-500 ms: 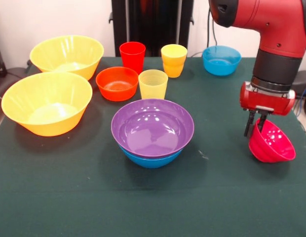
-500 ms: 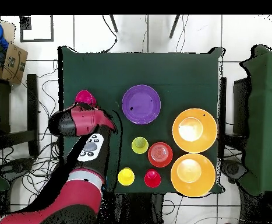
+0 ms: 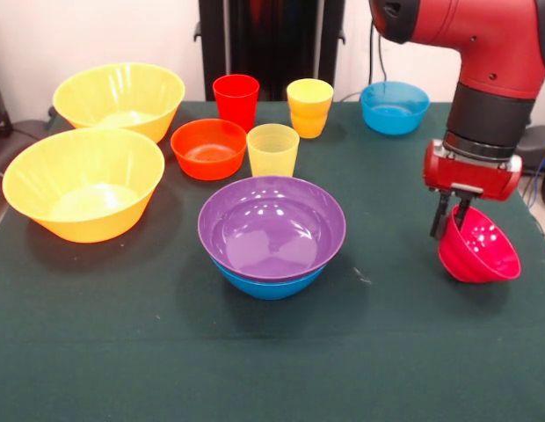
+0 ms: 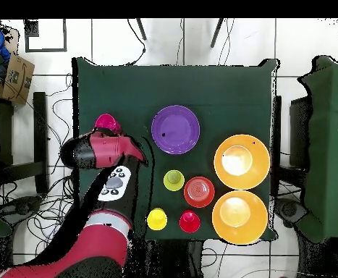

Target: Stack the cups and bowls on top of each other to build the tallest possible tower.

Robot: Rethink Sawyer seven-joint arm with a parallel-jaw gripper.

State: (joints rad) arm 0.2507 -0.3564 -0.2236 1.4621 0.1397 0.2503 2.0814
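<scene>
My gripper (image 3: pixel 451 229) is shut on the left rim of the small pink-red bowl (image 3: pixel 482 253) at the right of the table. It holds the bowl tilted, just off the cloth. The bowl also shows in the overhead view (image 4: pixel 106 121). The tower (image 3: pixel 271 230) is the purple bowl nested in the blue bowl (image 3: pixel 271 285) at the table's middle, left of my gripper. The red cup (image 3: pixel 236 100), two stacked orange-yellow cups (image 3: pixel 309 107) and the pale yellow cup (image 3: pixel 272 149) stand behind it. The orange-red bowl (image 3: pixel 208 148) and light-blue bowl (image 3: pixel 394 107) sit at the back.
Two large yellow-orange bowls (image 3: pixel 119 98) (image 3: pixel 83 183) stand at the left of the green table (image 3: pixel 272 369). In the overhead view my arm (image 4: pixel 106 152) covers the light-blue bowl. The pedestal (image 3: pixel 271 44) rises behind the cups.
My gripper has shifted slightly towards the tower, carrying the pink-red bowl with it. Nothing else has moved.
</scene>
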